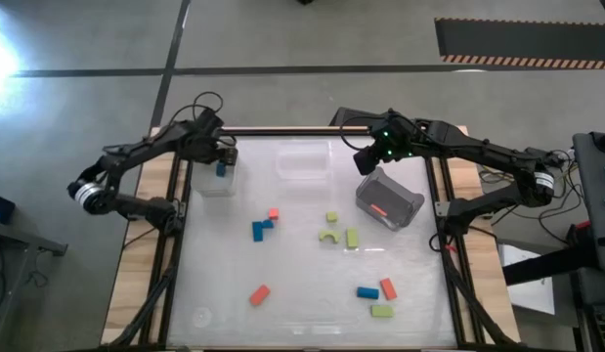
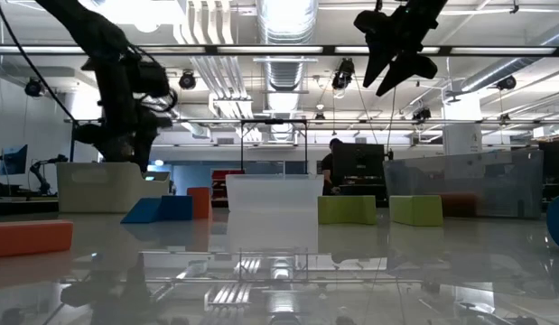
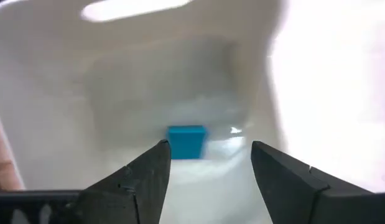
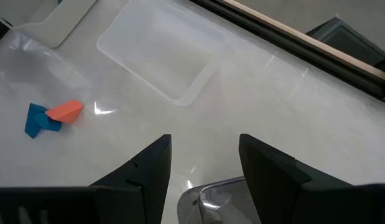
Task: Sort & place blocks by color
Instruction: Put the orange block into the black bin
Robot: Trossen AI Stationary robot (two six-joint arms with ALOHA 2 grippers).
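Left fingers (image 3: 208, 180) spread, nothing between them, hanging over the white bin (image 1: 216, 176) at the far-left corner of the worktop (image 1: 302, 284). One blue block (image 3: 185, 142) sits on the bin floor just past my fingertips, apart from both. My left arm comes in from the worktop's left edge, elbow out, wrist bent down over the bin.

Right fingers (image 4: 201, 168) also spread and carrying nothing, held high over the far-right part of the worktop, well above the rim of the grey bin (image 1: 390, 198). That bin lies tilted with a red-orange block (image 1: 380, 208) inside. My right arm reaches in from the right edge, forearm roughly level, wrist angled down.

Ahead of my right fingers: an empty clear bin (image 4: 158, 55), and farther off a blue block (image 4: 37, 120) touching a red-orange one (image 4: 66, 111).

Loose on the worktop, well clear of both sets of fingers: a green arch (image 1: 329, 235) with green blocks (image 1: 352, 238) beside it mid-table; near edge has a red-orange block (image 1: 259, 294) to the left, and a blue (image 1: 367, 292), red-orange (image 1: 388, 288) and green (image 1: 382, 311) group to the right.
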